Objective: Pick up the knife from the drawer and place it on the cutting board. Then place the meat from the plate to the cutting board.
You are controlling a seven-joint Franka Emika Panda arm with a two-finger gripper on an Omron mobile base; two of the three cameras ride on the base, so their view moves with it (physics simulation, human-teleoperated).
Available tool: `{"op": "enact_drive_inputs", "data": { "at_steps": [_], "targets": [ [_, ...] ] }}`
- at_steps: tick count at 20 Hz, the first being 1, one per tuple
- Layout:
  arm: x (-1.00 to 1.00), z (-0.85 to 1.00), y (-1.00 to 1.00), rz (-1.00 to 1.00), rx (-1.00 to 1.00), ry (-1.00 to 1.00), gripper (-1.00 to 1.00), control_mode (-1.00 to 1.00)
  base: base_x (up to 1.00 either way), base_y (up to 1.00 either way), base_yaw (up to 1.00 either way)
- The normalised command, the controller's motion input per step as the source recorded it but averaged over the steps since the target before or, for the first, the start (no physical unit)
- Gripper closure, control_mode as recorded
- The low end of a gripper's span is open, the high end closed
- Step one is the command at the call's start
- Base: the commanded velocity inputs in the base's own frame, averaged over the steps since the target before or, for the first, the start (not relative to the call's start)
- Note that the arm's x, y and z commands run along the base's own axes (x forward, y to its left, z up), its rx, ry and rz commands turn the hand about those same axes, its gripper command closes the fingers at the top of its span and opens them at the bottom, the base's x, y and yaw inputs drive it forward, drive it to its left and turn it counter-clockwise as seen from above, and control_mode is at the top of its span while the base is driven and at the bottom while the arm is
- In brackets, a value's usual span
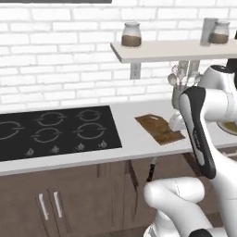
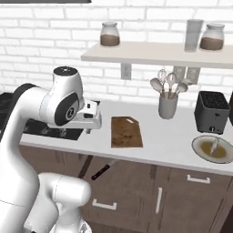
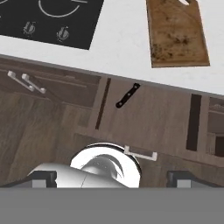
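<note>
Below the tabletop [image 2: 159, 145] edge, inside the pulled-out drawer [image 3: 148, 118]: knife [image 3: 127, 96] lying flat on the drawer floor, black handle plain, blade running up under the tabletop lip and mostly hidden. Seen from the hand view well above and ahead of the jaws [image 3: 111, 177], roughly on the midline between the two dark fingertips [image 3: 43, 177], nothing touching it. Jaws spread wide apart, empty, each tip near an outer side of the hand view. Silver bar handle [image 3: 141, 153] of the drawer front just above the jaws in that view.

On the tabletop directly behind the drawer: cutting board [image 2: 126, 131], mid-brown, bare, pale mark at a far corner. Off to the right on the same surface: plate [image 2: 213, 149], grey-rimmed, with a pale grey piece of meat [image 2: 214, 147] on it, well apart from the board. Black cooktop [image 1: 55, 129] to the left of the board. Grey utensil holder [image 2: 167, 105] with whisk and spoons behind the board, dark toaster [image 2: 211, 111] beside it. Two jars on the wall shelf [image 2: 154, 52].
</note>
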Motion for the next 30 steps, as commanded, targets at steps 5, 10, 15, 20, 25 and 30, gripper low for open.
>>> {"op": "enact_drive_inputs", "data": {
  "at_steps": [5,10,15,20,25,30],
  "targets": [
    [0.00,0.00,0.00,0.00,0.00,0.00,-1.00,1.00,0.03,-0.87,0.15],
    [0.00,0.00,0.00,0.00,0.00,0.00,-1.00,1.00,0.03,-0.82,0.17],
    [0.00,0.00,0.00,0.00,0.00,0.00,-1.00,1.00,0.00,-0.63,0.29],
    [0.00,0.00,0.00,0.00,0.00,0.00,-1.00,1.00,0.00,-0.14,0.34],
    [0.00,0.00,0.00,0.00,0.00,0.00,-1.00,1.00,0.03,-0.06,0.33],
    [0.00,0.00,0.00,0.00,0.00,0.00,-1.00,1.00,0.00,-0.29,0.32]
  ]
}}
